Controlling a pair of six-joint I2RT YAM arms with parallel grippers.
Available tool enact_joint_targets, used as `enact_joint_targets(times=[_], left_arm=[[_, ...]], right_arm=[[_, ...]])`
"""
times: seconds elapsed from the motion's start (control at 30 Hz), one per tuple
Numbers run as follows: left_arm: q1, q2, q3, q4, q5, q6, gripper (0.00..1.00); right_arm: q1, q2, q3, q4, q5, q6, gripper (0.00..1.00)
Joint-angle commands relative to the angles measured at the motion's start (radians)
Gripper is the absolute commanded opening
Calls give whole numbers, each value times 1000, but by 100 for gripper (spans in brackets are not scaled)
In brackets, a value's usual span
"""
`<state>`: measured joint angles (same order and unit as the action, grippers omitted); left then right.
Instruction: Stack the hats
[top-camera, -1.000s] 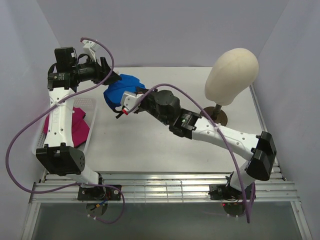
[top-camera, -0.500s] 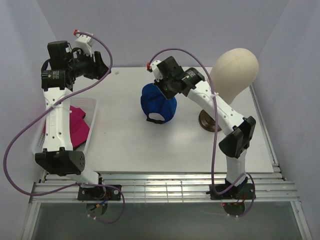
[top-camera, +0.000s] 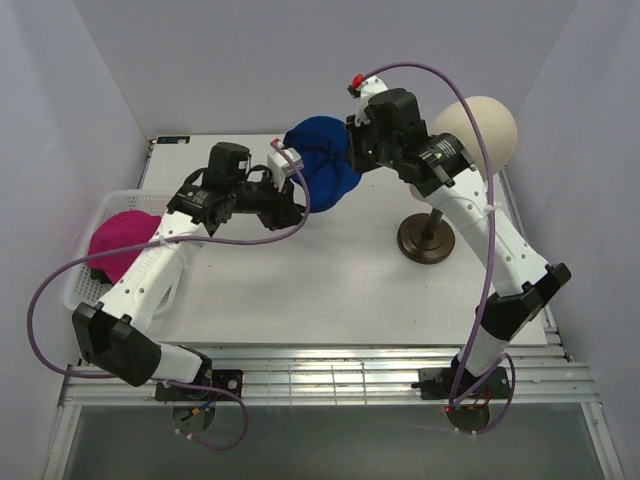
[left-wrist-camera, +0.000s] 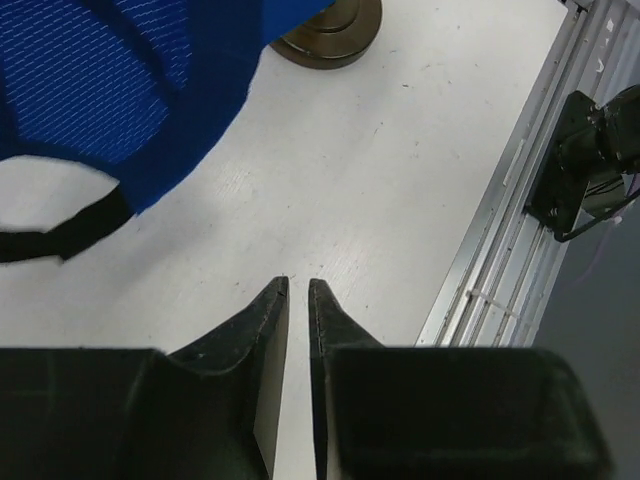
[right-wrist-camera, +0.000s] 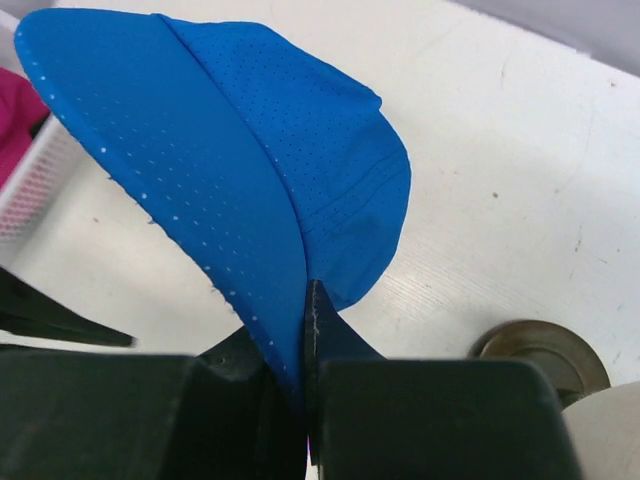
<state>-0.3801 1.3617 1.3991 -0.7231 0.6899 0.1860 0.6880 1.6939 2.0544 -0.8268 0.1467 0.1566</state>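
Observation:
My right gripper (top-camera: 358, 152) (right-wrist-camera: 305, 292) is shut on the brim of the royal blue hat (top-camera: 320, 165) (right-wrist-camera: 230, 150), which hangs lifted above the back middle of the table. The hat's mesh back and black strap show in the left wrist view (left-wrist-camera: 110, 80). My left gripper (top-camera: 296, 212) (left-wrist-camera: 298, 285) reaches in just left of and below that hat, over bare table. Its jaws stand a narrow gap apart with nothing between them. A magenta hat (top-camera: 125, 240) (right-wrist-camera: 15, 120) lies in the basket at the left.
The white mesh basket (top-camera: 80, 290) sits at the table's left edge. A cream mannequin head (top-camera: 480, 120) stands on a dark round base (top-camera: 425, 240) (left-wrist-camera: 335, 25) (right-wrist-camera: 545, 355) at the right, close behind my right arm. Metal rails (top-camera: 320, 375) run along the near edge.
The right arm has carried the blue hat to the right. The left arm swung from the back left corner to the table's middle, and its jaws narrowed.

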Motion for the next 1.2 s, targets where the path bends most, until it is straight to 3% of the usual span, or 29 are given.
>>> enact_joint_targets(times=[0.0,0.17,0.27,0.43,0.53,0.57,0.6,0.7,0.87,1.03,1.17], left_arm=[[-69,-1,14,120,-143,-14,25],[-71,20,96,100,-202,-23,25],[-71,-18,109,87,-240,-16,26],[-69,-72,117,51,-314,6,27],[-69,-72,118,44,-345,10,27],[-71,-69,118,44,-339,9,27],[-69,-65,118,44,-333,9,27],[-69,-52,123,39,-313,4,27],[-69,-50,118,37,-305,3,27],[-69,-67,104,28,-306,10,27],[-69,-62,90,28,-319,13,27]], right_arm=[[10,-37,1,92,-9,69,8],[8,-25,102,78,48,5,8],[2,6,205,107,189,-134,8],[-7,44,228,332,607,-446,8],[-7,55,184,649,839,-755,8],[-7,58,173,887,887,-866,8],[-7,68,164,1023,956,-1120,8],[-10,66,110,1478,982,-1598,8],[-109,-40,-128,1503,1037,-1736,8],[-128,-174,-365,1419,1088,-1755,8],[-96,-224,-503,1570,1130,-1870,8]])
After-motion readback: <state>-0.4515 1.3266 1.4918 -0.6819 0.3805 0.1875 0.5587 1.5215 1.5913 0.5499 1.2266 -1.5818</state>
